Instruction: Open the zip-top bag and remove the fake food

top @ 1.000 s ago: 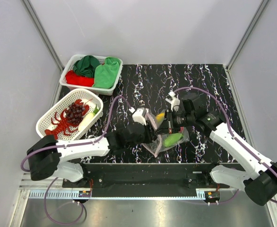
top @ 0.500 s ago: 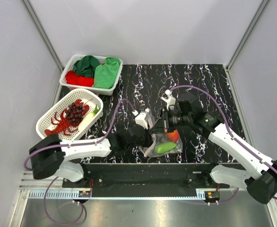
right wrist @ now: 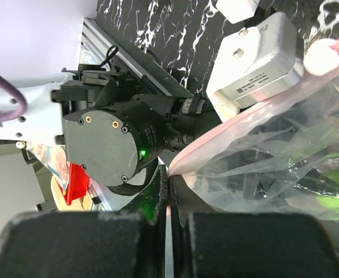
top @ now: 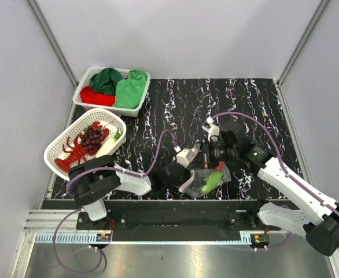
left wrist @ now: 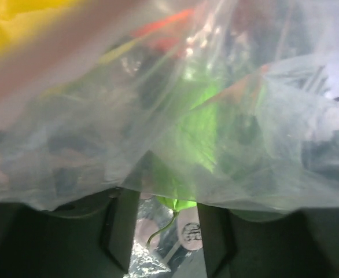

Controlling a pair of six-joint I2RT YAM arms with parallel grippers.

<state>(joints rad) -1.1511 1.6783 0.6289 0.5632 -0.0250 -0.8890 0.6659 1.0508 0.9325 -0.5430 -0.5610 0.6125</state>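
Observation:
The clear zip-top bag point(top: 199, 176) hangs low over the front of the table, and a green fake fruit point(top: 212, 180) shows through it. My right gripper point(right wrist: 170, 179) is shut on the corner of its pink zip strip point(right wrist: 256, 113), holding it from above point(top: 206, 156). My left gripper point(left wrist: 168, 201) sits under the bag's left side, open, with loose film and the green fruit's point(left wrist: 207, 133) stem tip in the gap. Yellow point(left wrist: 13, 17) and orange-red point(left wrist: 164, 29) pieces blur behind the film. A red lobster point(top: 76, 153), purple grapes point(top: 92, 136) and a white radish point(top: 105, 147) lie in a white basket point(top: 55, 152).
A second white basket point(top: 84, 80) at the back left holds green and red folded cloths. The left arm lies along the table's front edge point(top: 158, 200). The left wrist camera housing point(right wrist: 262, 58) is close to the right gripper.
The left arm has swung right along the front edge and its jaws have widened. The bag and right gripper have dropped lower and a little right.

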